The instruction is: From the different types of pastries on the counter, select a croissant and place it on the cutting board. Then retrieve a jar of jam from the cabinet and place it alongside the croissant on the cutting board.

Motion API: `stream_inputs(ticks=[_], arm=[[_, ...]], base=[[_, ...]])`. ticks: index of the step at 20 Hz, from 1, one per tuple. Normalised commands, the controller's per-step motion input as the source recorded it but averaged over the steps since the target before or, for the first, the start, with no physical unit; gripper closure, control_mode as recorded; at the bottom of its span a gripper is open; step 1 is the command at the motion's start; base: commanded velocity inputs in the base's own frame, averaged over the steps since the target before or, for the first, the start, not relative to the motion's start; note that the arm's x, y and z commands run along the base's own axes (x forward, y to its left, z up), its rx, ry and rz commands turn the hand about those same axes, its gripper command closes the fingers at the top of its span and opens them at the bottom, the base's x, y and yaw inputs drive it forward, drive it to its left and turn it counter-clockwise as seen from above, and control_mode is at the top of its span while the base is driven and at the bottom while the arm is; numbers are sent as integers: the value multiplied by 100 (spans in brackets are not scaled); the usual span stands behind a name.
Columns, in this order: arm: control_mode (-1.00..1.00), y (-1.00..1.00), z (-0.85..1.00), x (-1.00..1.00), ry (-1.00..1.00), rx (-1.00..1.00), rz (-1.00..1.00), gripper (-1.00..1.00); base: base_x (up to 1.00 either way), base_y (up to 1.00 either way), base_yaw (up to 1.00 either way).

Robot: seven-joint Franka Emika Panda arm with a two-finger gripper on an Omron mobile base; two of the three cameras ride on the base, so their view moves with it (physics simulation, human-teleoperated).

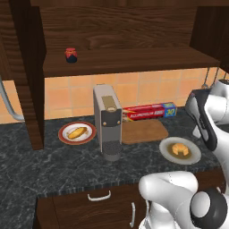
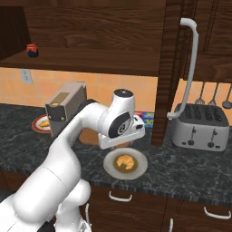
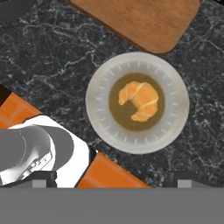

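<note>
Open air above croissant, seemingly.

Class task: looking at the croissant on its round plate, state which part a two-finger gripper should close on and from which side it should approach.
Grip the croissant across its thick middle hump, coming straight down from above. It lies flat in the plate centre, so the raised rim likely blocks a sideways approach, and the tapered tips offer less to hold. The fingers should probably straddle the narrow width of the crescent.

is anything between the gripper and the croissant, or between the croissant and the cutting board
Nothing visible. In the hand view the croissant lies uncovered on its grey plate, straight ahead of the camera. The cutting board lies bare just behind the plate, with open counter between them. The coffee machine stands off to the board's left.
</note>
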Motion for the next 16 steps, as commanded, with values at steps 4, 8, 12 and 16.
stream_inputs(ticks=[4,8,12,16], arm=[[-100,4,-4,26,0,0,-1,-100],[-100,39,-28,89,0,-3,-10,-100],[-100,12,-18,65,0,0,-5,-100],[-100,-28,-11,26,0,3,14,-100]], base=[[0,0,0],[0,0,0],[0,0,0],[0,0,0]])
